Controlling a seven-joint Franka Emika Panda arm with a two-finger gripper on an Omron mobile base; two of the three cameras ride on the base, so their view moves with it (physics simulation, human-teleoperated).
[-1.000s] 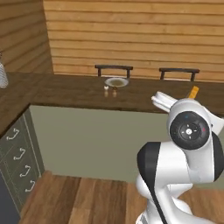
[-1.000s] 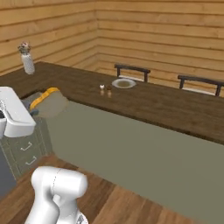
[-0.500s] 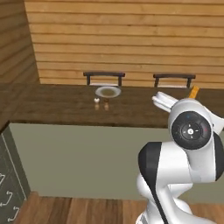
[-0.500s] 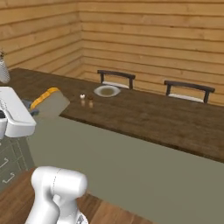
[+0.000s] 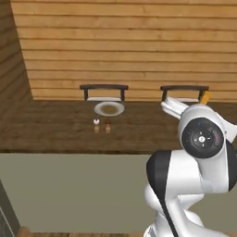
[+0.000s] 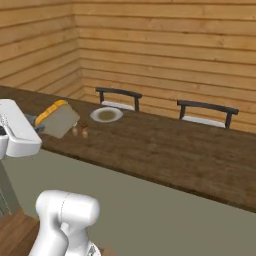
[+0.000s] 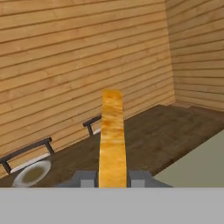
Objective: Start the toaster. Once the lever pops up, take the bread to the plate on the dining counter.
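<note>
My gripper [image 7: 112, 179] is shut on the bread [image 7: 112, 135], an orange-crusted slice seen edge-on and standing up between the two fingertips [image 7: 85, 178]. From the right base view the bread [image 6: 55, 117] is carried at the left, over the near edge of the dining counter [image 6: 165, 150]. Its top corner [image 5: 205, 97] pokes out behind my arm in the left base view. The plate [image 5: 109, 109] [image 6: 106, 114] [image 7: 31, 174], whitish with a tan centre, lies on the counter's far side, well ahead of the bread. The toaster is out of view.
Two small shakers [image 5: 96, 123] [image 6: 75, 131] stand just in front of the plate. Two dark chairs [image 5: 103, 88] [image 5: 184, 89] sit behind the counter against the wooden wall. The counter's grey-green front [image 5: 74, 190] is straight ahead of the base.
The whole picture has shifted in both base views, so the base has moved; the counter and plate now sit closer and more central. The bread stays gripped as before.
</note>
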